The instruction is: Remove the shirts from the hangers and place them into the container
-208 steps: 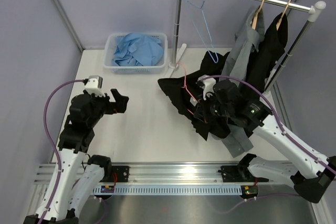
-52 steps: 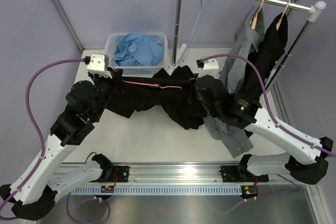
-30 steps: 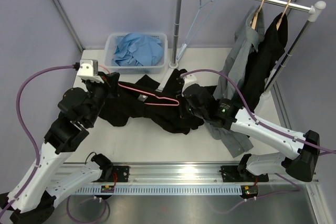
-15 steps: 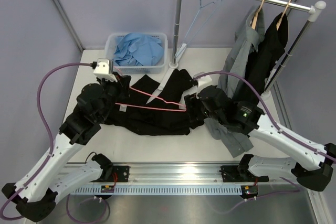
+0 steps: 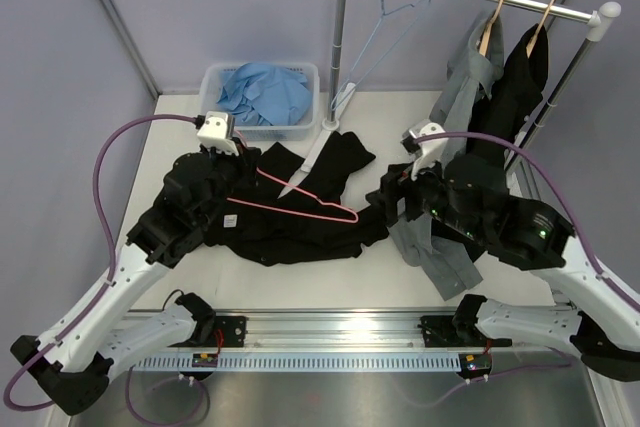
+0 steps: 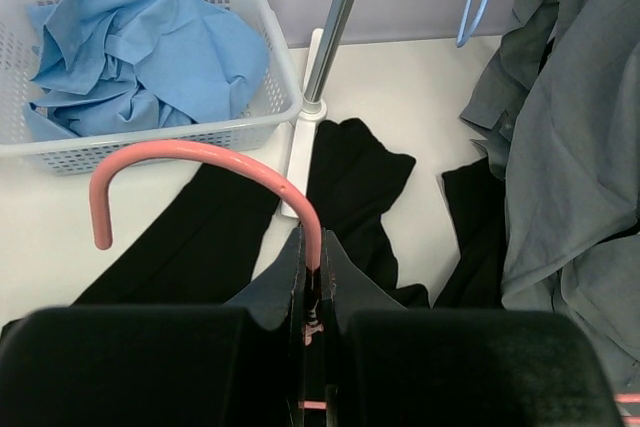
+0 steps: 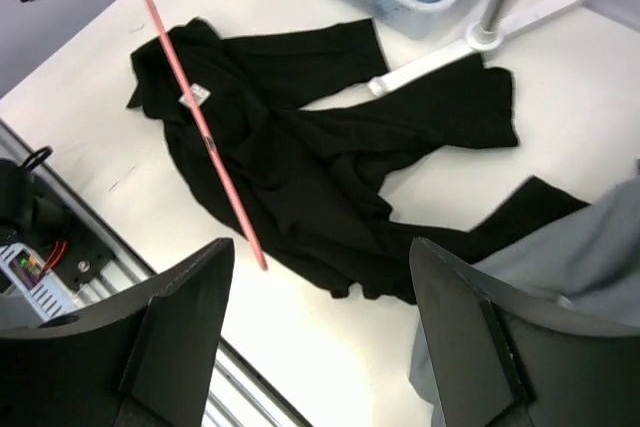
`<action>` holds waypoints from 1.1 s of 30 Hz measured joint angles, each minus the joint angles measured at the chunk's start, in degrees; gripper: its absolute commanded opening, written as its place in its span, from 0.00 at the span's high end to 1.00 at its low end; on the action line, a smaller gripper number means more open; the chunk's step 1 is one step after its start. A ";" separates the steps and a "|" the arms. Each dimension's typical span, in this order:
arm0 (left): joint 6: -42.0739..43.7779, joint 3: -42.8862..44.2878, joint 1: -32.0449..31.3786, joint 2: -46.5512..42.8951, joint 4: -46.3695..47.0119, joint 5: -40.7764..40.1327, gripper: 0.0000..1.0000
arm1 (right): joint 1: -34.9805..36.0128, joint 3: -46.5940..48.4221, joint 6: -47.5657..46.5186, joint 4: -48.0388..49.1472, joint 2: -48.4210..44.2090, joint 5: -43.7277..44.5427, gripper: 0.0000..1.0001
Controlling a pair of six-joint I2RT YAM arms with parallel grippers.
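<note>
1. Left claw (image 6: 312, 282) is clamped tight on the pink hanger (image 6: 190, 149), just below its hook. The hanger slants over the black shirt (image 7: 300, 162), which lies spread mid-frame in the top view.
2. Right claw (image 7: 320, 267) is spread wide and empty, above the shirt's right side.
3. The shirt looks light and limp to me. It will likely sag, trail its sleeves and slip from a shallow pinch. I'd bite a bunched fold near the collar, not a cuff.
4. Basket (image 6: 150, 139) sits upper left, with a blue shirt (image 6: 140, 57) inside.
5. I can't tell whether the hanger is fully clear of the collar.
</note>
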 measured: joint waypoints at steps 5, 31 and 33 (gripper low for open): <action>0.11 0.00 0.00 0.09 0.15 0.50 1.00 | 0.00 1.49 -1.55 4.61 9.90 -7.08 0.19; 2.23 0.00 0.00 0.09 0.48 0.15 0.82 | 0.33 3.17 -1.53 14.03 28.35 -23.02 1.00; 2.40 0.00 0.00 -0.13 0.66 0.13 0.72 | 0.44 3.15 -1.36 13.90 27.82 -21.75 1.00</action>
